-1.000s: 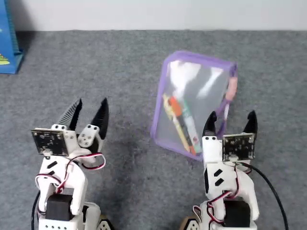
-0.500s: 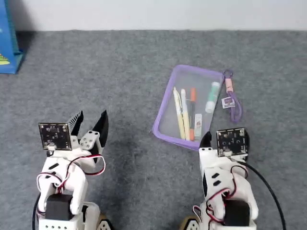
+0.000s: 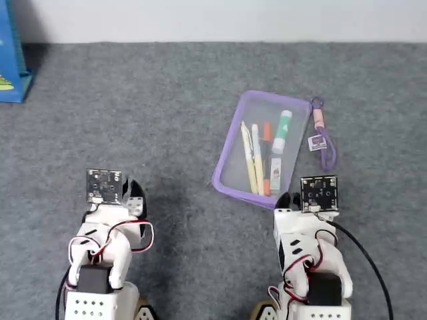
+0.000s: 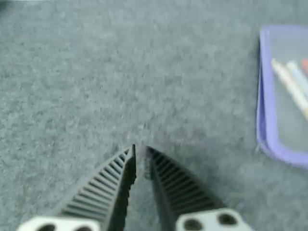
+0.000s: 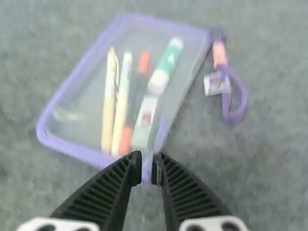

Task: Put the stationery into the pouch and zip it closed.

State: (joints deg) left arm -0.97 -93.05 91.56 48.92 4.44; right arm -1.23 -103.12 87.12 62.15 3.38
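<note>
Right fingers (image 5: 120, 185) closed beside pouch (image 5: 79, 103), pens (image 5: 124, 91) inside

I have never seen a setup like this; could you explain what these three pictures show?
These are two white robot arms at a table covered in grey felt-like cloth. The high view looks down from a fixed camera; the other two come from cameras on each arm's wrist, looking along its black ridged fingers. The left gripper and right gripper are both shut, apparently holding nothing. On the surface lies a clear pouch with a purple edge, with pens and markers inside. The right gripper's tips are at its near edge. A blue box stands at the far left.
</note>
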